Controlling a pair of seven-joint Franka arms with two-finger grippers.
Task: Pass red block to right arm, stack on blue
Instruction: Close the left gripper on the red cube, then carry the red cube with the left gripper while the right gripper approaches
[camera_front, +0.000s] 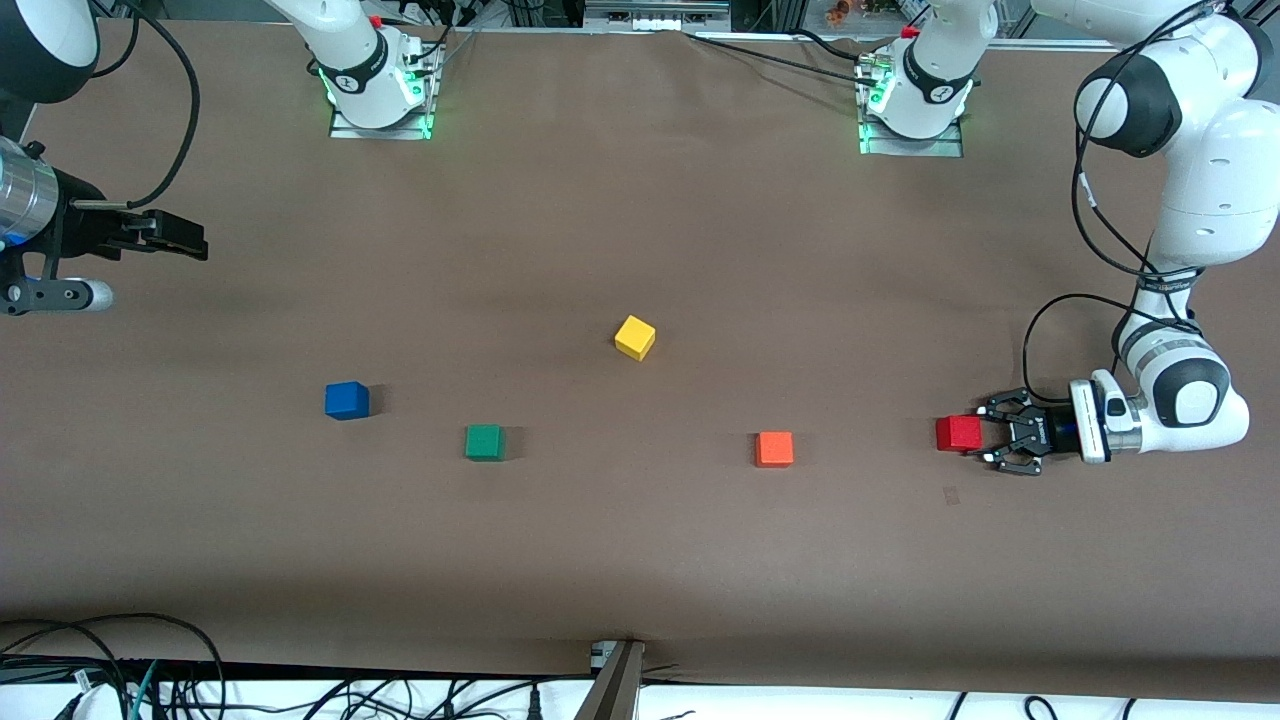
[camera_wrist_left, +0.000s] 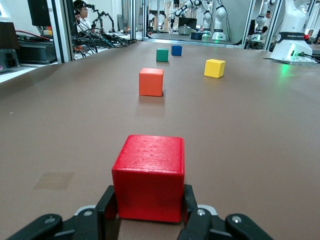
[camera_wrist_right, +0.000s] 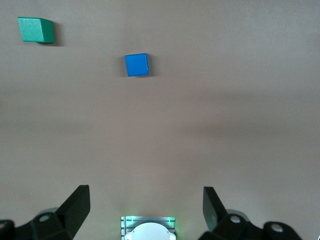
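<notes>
**Left claw grips the red block low on the desk; right claw waits wide**

The red block (camera_front: 958, 433) sits on the desk (camera_front: 640, 560) toward the left arm's end, roughly midway between the edge nearest the front camera and the edge where the bases stand. The left claw (camera_front: 985, 436) lies low and level along the desk, its fingers (camera_wrist_left: 106, 205) pressed against two opposite side faces of the cube, at the lower half of each.

The cube looks rigid and light, likely painted wood, with flat faces and crisp edges. It should not deform or break, but the paint may be somewhat smooth, so a squared grip on parallel faces is the safe choice. For the hand-over, the two faces not covered by the left claw, and the upper part of the cube, are what the right claw could take.

The right claw (camera_front: 185, 236) hangs over the desk toward the right arm's end, jaws spread wide and holding nothing; that arm waits. The blue block (camera_front: 347, 400) rests on the desk toward that same end. The green block (camera_front: 484, 442), orange block (camera_front: 774, 448) and yellow block (camera_front: 635, 337) lie between blue and red.
</notes>
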